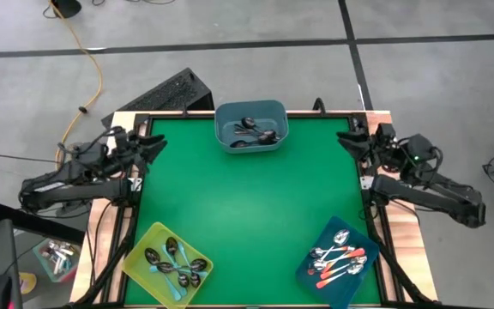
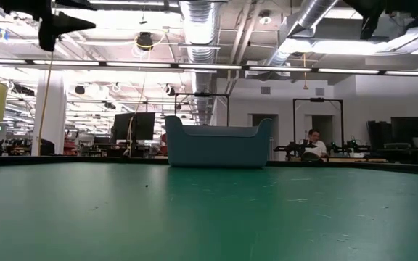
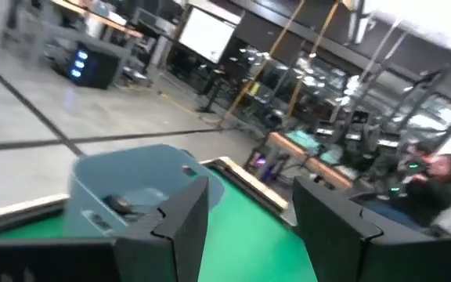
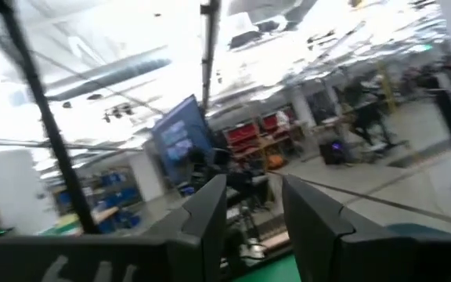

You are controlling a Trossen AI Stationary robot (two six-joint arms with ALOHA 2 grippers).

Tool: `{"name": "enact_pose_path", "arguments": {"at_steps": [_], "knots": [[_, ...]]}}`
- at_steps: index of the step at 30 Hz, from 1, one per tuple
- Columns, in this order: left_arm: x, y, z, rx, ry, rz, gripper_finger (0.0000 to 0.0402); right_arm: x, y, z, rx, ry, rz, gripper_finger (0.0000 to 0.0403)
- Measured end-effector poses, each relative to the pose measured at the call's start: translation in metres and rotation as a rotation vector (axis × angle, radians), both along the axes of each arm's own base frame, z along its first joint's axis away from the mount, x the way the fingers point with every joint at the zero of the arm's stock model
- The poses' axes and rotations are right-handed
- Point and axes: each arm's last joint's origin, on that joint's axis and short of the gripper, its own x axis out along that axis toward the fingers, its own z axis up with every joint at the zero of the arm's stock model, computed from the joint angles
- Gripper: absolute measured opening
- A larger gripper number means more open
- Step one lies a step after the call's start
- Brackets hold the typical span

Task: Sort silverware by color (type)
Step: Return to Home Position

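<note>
The green counter (image 1: 247, 206) carried three bins and nothing loose between them. The grey bin (image 1: 223, 129) stood at twelve o'clock with the dark spoons (image 1: 251, 130) in it. The yellow bin (image 1: 135, 257) lay at seven o'clock holding the teal spoons (image 1: 177, 262), and the blue bin (image 1: 358, 233) at five o'clock held the orange spoons (image 1: 340, 260).

The left gripper (image 1: 154, 148) hung off the counter's edge at ten o'clock and the right gripper (image 1: 347, 140) at two. Both had their fingers apart with nothing between them, and both were well clear of the bins.

I'd judge the spoons light, stiff and slick, with thin handles lying nearly flat. A pinch across the middle of a handle would be safest. In these heaps they overlapped, so lifting one could drag its neighbour.

Only the high view showed all three piles. The low view gave just the grey bin's wall, a sliver of yellow bin at nine o'clock and a person (image 2: 313, 145) far behind, with no spoon visible. The left wrist view looked into the grey bin at something dark, while the right wrist view saw mostly the room.
</note>
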Motion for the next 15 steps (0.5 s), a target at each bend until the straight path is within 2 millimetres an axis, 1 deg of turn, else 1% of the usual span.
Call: {"name": "enact_pose_path", "arguments": {"at_steps": [4, 8, 11, 15], "knots": [[0.01, 0.001, -0.019, -0.032, -0.042, -0.051, 0.017, 0.005, 0.003, -0.012, -0.02, -0.006, 0.048, 0.014], [0.016, 0.001, -0.028, -0.025, -0.102, -0.09, 0.017, 0.014, 0.004, -0.035, 0.005, 0.065, 0.065, 0.014], [0.018, 0.001, -0.034, -0.023, -0.083, -0.098, 0.017, 0.017, 0.005, -0.046, 0.019, 0.087, 0.053, 0.014], [0.019, 0.001, -0.04, -0.019, -0.068, -0.101, 0.017, 0.019, 0.007, -0.06, -0.018, 0.117, 0.041, 0.014]]}}
